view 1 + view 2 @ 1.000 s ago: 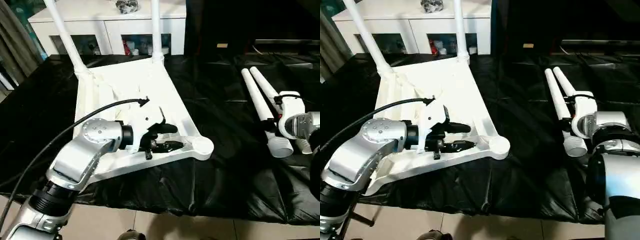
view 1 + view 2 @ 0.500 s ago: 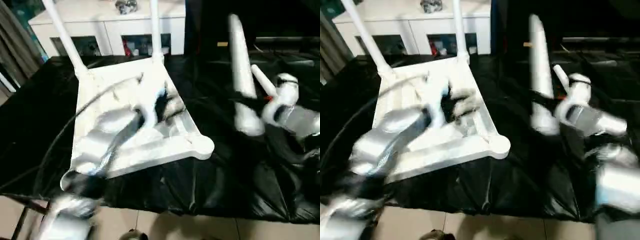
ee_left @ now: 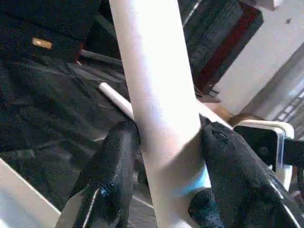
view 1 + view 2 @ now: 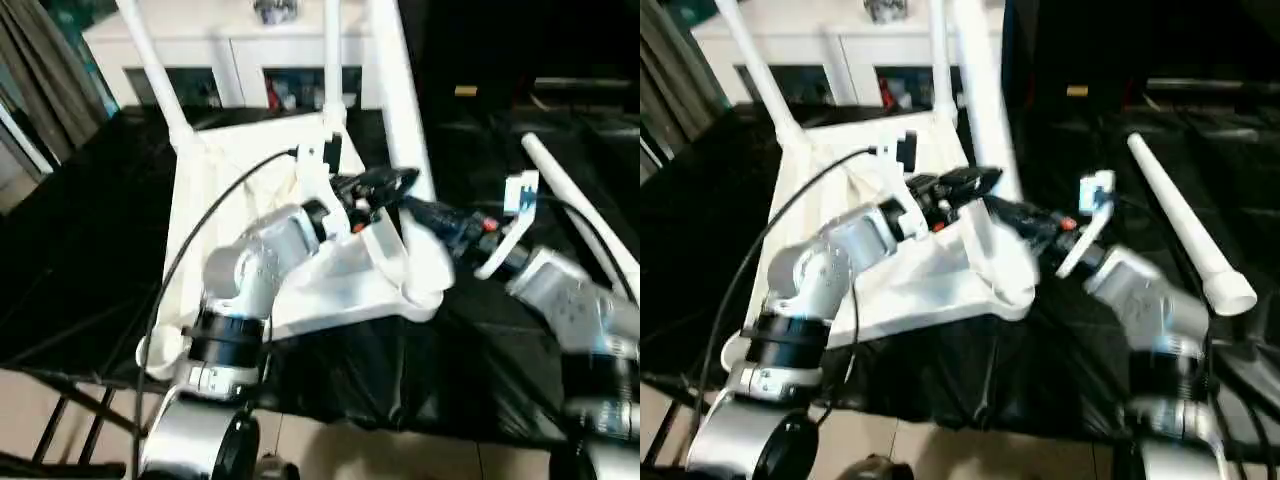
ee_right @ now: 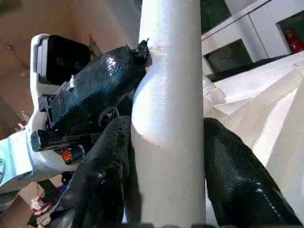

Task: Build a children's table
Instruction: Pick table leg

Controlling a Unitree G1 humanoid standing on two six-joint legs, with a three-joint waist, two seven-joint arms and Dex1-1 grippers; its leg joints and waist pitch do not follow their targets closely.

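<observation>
The children's table's white tabletop [image 4: 215, 200] lies underside up on the black-covered bench. Two legs stand upright in its far corners, one at the left [image 4: 150, 60] and one at the right [image 4: 333, 60]. A third leg [image 4: 397, 90] stands upright over the near right corner socket [image 4: 428, 285]. My left gripper [image 4: 392, 184] is shut on this leg, its fingers [image 3: 114, 161] on either side of the tube. Just below it my right gripper [image 4: 425, 212] is shut on the same leg [image 5: 171, 95]. I cannot tell whether the leg's foot is seated. Another leg [image 4: 1185, 225] lies at the right.
A white cabinet with glass doors [image 4: 230, 45] stands behind the bench. The black cloth [image 4: 80, 250] covers the bench to its front edge, with tiled floor below. A curtain [image 4: 40, 60] hangs at the far left. My left arm's cable arcs over the tabletop.
My right gripper lifted one of the two legs off the cloth and stood it upright at the tabletop's near right corner. My left gripper left the tabletop's front edge and closed on that leg.
</observation>
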